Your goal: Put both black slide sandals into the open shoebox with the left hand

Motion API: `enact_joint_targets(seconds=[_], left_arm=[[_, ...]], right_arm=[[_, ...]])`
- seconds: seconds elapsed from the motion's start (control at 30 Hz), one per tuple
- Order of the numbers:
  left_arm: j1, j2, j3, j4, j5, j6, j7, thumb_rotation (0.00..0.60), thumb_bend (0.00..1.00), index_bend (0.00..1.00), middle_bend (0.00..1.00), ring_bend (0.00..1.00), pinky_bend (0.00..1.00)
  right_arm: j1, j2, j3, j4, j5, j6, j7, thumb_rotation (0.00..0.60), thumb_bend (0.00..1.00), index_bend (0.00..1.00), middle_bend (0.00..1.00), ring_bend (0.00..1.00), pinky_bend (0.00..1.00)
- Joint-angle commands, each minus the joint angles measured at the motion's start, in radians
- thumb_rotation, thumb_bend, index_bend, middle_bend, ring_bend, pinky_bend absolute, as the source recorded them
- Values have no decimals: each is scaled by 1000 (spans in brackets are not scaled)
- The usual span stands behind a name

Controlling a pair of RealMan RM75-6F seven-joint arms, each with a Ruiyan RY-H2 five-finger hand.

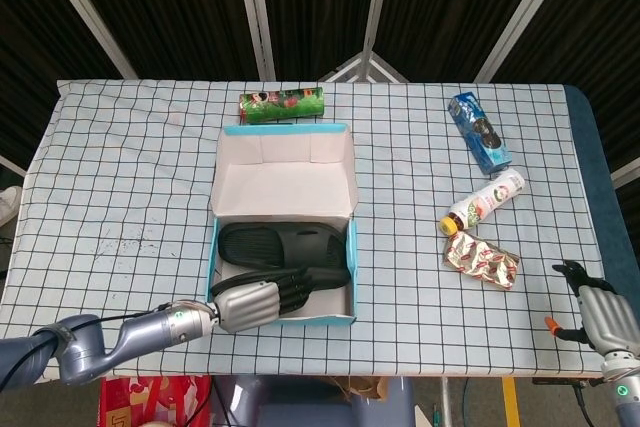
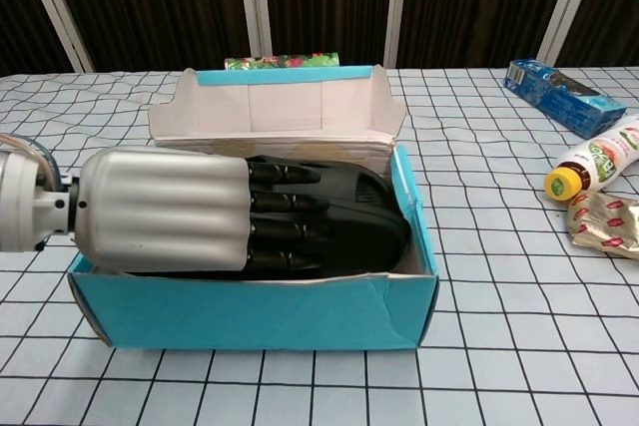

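Black sandals [image 1: 285, 244] lengthwise across the shoebox [image 1: 283, 151], left hand [image 1: 245, 305] fingers together flat on the near one

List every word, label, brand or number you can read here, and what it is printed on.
None can be read.
Blue snack packet: print too small.
White bottle: label blurred.
Green roll: pattern only, no legible text.
Crumpled foil wrapper: illegible.
Shoebox: no print visible.
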Motion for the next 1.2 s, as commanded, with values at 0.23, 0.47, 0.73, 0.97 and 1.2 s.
enact_joint_targets(seconds=[0.23, 0.47, 0.73, 0.97, 1.2], left_arm=[[27, 1, -10, -37, -48, -32, 106, 600, 188, 1, 0, 0, 0], [33, -17, -26, -41, -73, -28, 144, 600, 192, 13, 0, 0, 0], [10, -78, -46, 18, -75, -6, 120, 600, 192, 13, 0, 0, 0], [-8, -136, -18, 91, -67, -13, 86, 600, 192, 13, 0, 0, 0], [-13, -159, -3, 122, -68, -3, 65, 600, 192, 13, 0, 0, 0]], right_arm=[[2, -2, 0, -2, 0, 0, -5, 600, 291, 176, 107, 227, 163], [4, -4, 0, -1, 6, -3, -12, 600, 291, 175, 107, 227, 163], [7, -3, -2, -5, 7, -8, -16, 600, 291, 175, 107, 227, 163], [10, -4, -1, 2, 13, -17, -12, 600, 291, 176, 107, 227, 163], [9, -6, 0, 4, 12, -10, -16, 600, 291, 175, 107, 227, 156]])
